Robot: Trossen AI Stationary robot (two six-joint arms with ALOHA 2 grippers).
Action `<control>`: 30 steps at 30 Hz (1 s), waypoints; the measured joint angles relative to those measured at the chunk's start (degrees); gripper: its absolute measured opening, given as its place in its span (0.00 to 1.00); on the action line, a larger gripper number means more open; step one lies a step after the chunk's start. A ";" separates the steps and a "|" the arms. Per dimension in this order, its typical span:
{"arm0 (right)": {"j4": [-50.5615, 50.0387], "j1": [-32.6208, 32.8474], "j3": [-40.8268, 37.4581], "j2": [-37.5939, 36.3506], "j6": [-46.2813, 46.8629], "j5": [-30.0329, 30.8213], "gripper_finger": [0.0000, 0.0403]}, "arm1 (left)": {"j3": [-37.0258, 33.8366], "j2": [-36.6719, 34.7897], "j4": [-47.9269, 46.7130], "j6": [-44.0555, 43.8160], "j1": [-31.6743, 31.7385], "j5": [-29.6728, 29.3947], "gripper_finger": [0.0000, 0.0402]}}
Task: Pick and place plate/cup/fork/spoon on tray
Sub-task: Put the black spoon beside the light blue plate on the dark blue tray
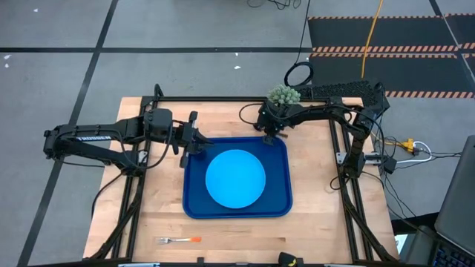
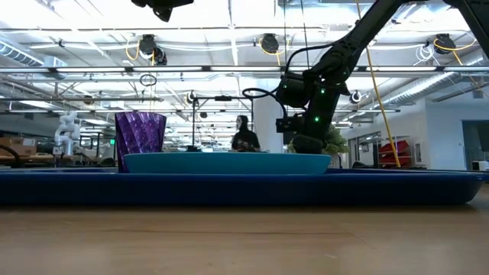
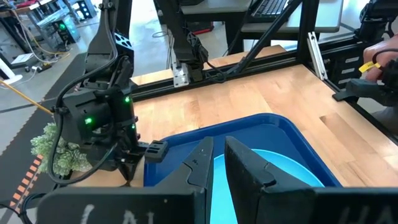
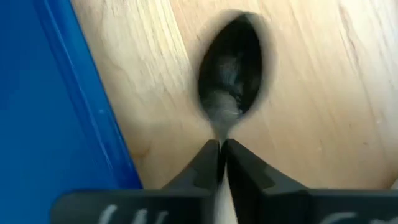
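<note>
The dark blue tray point(image 1: 194, 202) lies mid-table with the light-blue plate point(image 1: 235, 178) on it. The purple cup point(image 2: 140, 141) stands upright on the tray; in the high view my left gripper hides it. My left gripper point(image 1: 199, 142) is nearly shut over the tray's far left corner, above the cup point(image 2: 160, 8). My right gripper point(image 1: 272, 136) is shut on the dark spoon point(image 4: 233, 68) just beyond the tray's far right corner. The orange-handled fork point(image 1: 179, 240) lies flat on the table near the front edge. My right gripper pinches the spoon's handle just behind the bowl point(image 4: 221, 132) between its two fingertips. The fingers point down from above. The bowl point(image 4: 233, 62) sticks out past the fingers over the wood beside the tray's rim point(image 4: 93, 106). Whether it rests on the table, I cannot tell.
A small green plant point(image 1: 283, 95) stands at the table's far edge behind my right gripper. A person's hand point(image 3: 379, 56) shows beyond the table's front edge. Bare wood lies left, right and in front of the tray.
</note>
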 joint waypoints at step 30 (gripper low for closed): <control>-6.96 5.02 -0.13 -22.19 12.10 -1.37 0.00 | 0.00 0.00 0.54 0.37 0.00 -2.05 0.11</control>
